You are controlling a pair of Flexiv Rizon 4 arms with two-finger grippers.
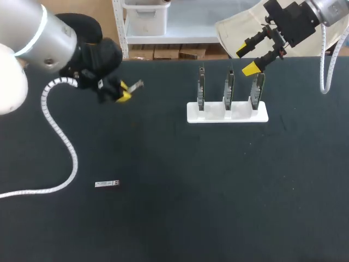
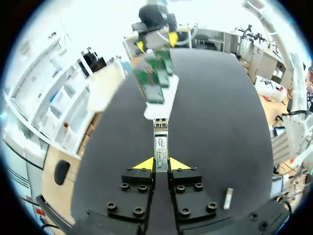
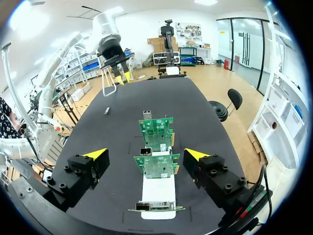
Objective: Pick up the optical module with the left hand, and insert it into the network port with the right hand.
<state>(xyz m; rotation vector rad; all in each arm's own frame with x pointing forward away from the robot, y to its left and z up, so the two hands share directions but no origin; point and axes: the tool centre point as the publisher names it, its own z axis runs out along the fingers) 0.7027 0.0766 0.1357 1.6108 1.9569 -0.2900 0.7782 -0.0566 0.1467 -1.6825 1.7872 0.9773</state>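
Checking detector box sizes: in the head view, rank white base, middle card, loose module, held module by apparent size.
1. White base.
2. Middle card, seen edge-on.
3. Loose module.
4. Held module, though unsure against the loose one: the left gripper hides part of it.

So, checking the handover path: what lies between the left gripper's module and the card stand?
Only bare table between module and stand, per head view.
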